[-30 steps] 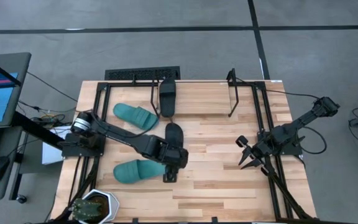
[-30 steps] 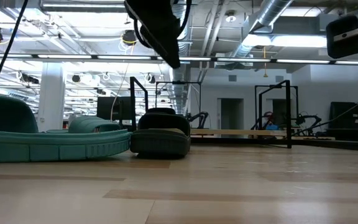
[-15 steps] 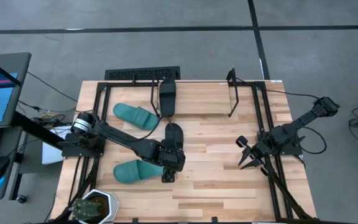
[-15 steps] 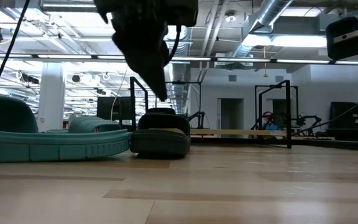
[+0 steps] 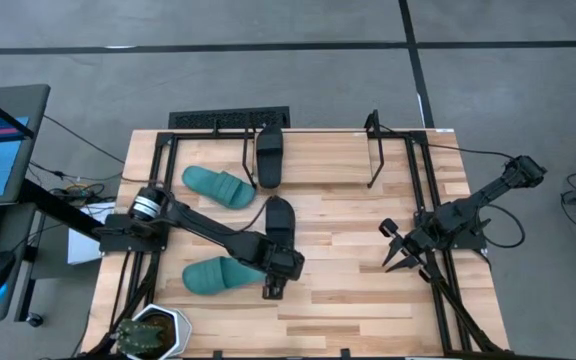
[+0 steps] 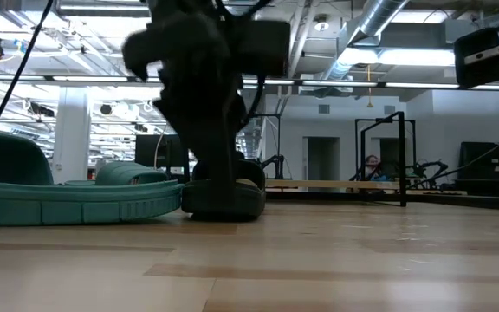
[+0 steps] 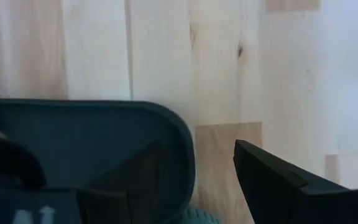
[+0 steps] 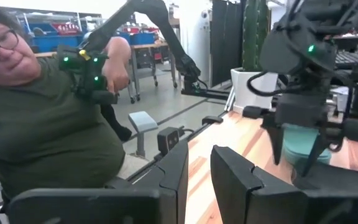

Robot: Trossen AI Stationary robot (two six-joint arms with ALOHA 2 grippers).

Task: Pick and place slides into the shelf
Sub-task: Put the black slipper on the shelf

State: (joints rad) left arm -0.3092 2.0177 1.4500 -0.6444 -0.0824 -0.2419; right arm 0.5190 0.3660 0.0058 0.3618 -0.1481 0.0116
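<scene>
The left gripper (image 5: 271, 283) has dropped from well above the table to the heel end of the black slide (image 5: 280, 228) lying mid-table, its fingers about half open and pointing down. In the low view it has come down from the top of the picture until its dark fingers reach the slide's near edge (image 6: 225, 192). That suggests the approach is over and a grasp is about to begin; nothing is pinched yet. The left wrist view shows the slide's dark rounded edge (image 7: 117, 143) inside the open jaws, with one finger (image 7: 278, 180) clear of it over bare wood, so the slide appears to sit between the fingers, not beside them. The teal slide (image 5: 220, 274) lies just beside the gripper on its left, close enough to be nudged. The second teal slide (image 5: 218, 186) rests farther back, and the other black slide (image 5: 269, 153) already stands in the shelf (image 5: 373, 150) at the table's far edge. The right gripper (image 5: 398, 258) waits near the table's right edge, fingers close together with a narrow gap, holding nothing.
</scene>
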